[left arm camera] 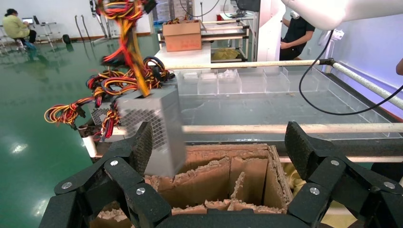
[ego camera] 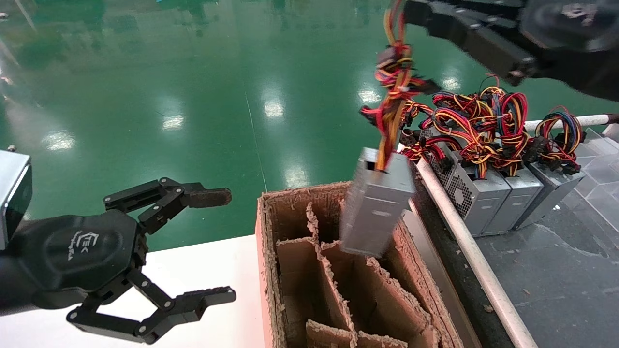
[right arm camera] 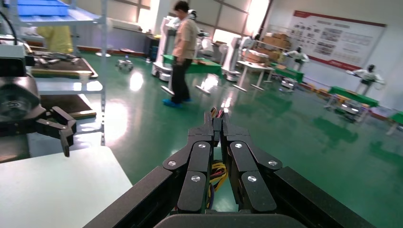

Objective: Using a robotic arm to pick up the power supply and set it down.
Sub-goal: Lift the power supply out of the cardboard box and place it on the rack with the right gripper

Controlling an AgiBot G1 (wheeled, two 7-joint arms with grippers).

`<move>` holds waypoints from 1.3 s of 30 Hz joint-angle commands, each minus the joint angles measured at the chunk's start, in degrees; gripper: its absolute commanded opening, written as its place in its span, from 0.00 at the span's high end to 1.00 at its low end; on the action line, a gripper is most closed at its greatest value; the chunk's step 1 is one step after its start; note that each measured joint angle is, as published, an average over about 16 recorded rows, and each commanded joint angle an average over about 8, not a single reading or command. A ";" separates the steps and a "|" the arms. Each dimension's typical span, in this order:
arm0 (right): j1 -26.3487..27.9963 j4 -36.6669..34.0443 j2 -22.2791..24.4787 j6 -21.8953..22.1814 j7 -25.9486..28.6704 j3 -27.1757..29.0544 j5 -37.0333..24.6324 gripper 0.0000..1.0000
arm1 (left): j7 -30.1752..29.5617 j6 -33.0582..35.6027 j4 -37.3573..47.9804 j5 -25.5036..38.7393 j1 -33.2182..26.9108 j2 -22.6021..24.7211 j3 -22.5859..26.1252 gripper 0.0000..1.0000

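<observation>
The power supply (ego camera: pixel 377 203), a small grey metal box, hangs tilted in the air over the far part of a divided cardboard box (ego camera: pixel 263 232). Its red, yellow and orange wire bundle (ego camera: pixel 394 72) runs up to my right gripper (ego camera: pixel 408 12) at the top of the head view. In the right wrist view that gripper (right arm camera: pixel 217 121) is shut on the wires (right arm camera: pixel 217 171). My left gripper (ego camera: pixel 217 246) hovers open over the white table beside the box, holding nothing. In the left wrist view the power supply (left arm camera: pixel 152 123) hangs beyond one finger (left arm camera: pixel 142 142) of the left gripper (left arm camera: pixel 221 142).
Three more grey power supplies (ego camera: pixel 483 193) with tangled wires, some blue, stand in a row on the dark surface at right, behind a white rail (ego camera: pixel 464 241). Torn cardboard dividers (left arm camera: pixel 228 175) split the box into cells. The white table (ego camera: pixel 203 270) lies left of it.
</observation>
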 commanded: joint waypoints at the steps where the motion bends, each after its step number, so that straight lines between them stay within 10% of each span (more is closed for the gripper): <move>1: -0.79 2.13 1.65 0.89 1.16 0.63 0.42 1.00 | 0.00 0.00 0.00 0.00 0.00 0.00 0.00 0.00; 39: -22.84 -6.26 26.13 -2.61 -8.09 14.78 11.64 1.00 | 0.00 0.00 0.00 0.00 0.00 0.00 0.01 0.00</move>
